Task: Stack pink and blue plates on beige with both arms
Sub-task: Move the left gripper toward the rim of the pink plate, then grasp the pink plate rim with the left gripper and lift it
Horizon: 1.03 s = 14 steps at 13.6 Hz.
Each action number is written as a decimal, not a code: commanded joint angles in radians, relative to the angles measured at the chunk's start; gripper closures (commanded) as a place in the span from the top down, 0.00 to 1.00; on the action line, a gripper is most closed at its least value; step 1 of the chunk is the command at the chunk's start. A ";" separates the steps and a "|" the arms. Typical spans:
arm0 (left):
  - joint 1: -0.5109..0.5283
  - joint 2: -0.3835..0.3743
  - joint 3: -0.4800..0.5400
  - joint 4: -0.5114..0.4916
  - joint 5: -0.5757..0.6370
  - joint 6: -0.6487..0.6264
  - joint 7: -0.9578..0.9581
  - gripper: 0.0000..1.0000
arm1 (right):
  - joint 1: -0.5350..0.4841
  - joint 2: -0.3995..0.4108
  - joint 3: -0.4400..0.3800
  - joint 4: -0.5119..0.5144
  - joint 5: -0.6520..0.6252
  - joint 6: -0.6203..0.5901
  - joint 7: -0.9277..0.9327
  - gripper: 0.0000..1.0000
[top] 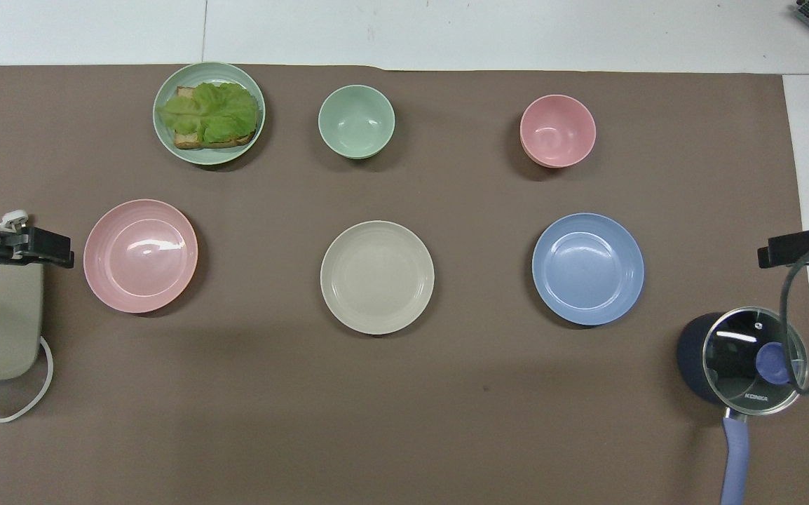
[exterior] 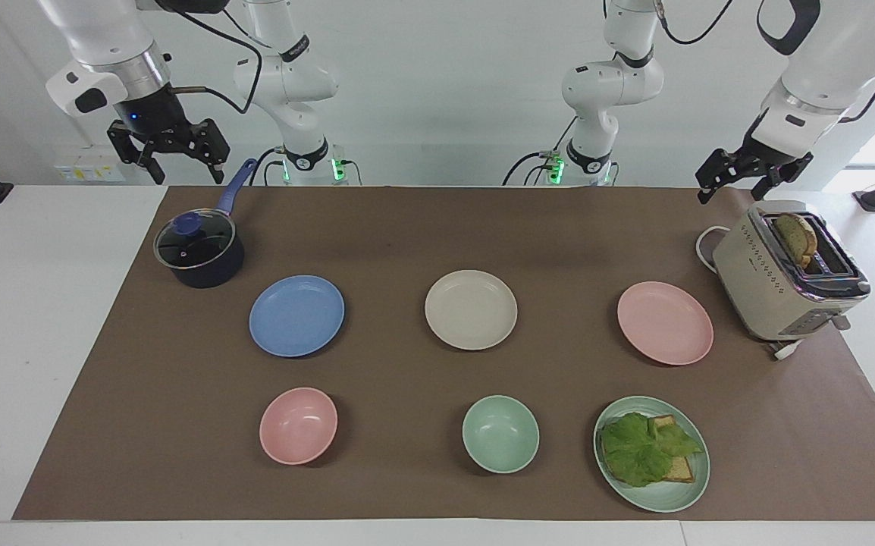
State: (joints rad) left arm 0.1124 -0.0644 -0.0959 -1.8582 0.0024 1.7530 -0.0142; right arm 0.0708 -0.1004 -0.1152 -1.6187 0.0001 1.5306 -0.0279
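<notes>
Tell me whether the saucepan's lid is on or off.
On. The glass lid with its blue knob sits flat on the dark saucepan, covering its mouth in both views.
</notes>
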 commanded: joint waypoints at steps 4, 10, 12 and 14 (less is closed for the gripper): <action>0.048 0.050 0.007 -0.128 -0.012 0.195 0.013 1.00 | -0.006 -0.024 0.006 -0.024 -0.003 0.003 0.002 1.00; 0.082 0.207 0.007 -0.165 -0.010 0.388 0.040 1.00 | -0.006 -0.024 0.006 -0.024 -0.003 0.005 0.002 1.00; 0.113 0.235 0.007 -0.173 -0.010 0.401 0.040 1.00 | -0.006 -0.024 0.006 -0.024 -0.003 0.003 0.000 1.00; 0.116 0.242 0.007 -0.174 -0.010 0.413 0.031 1.00 | -0.006 -0.024 0.006 -0.024 -0.003 0.003 0.002 1.00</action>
State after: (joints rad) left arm 0.2108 0.1829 -0.0800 -2.0117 0.0025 2.1351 0.0050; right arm 0.0707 -0.1004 -0.1152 -1.6187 0.0001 1.5306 -0.0279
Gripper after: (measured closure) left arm 0.000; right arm 0.000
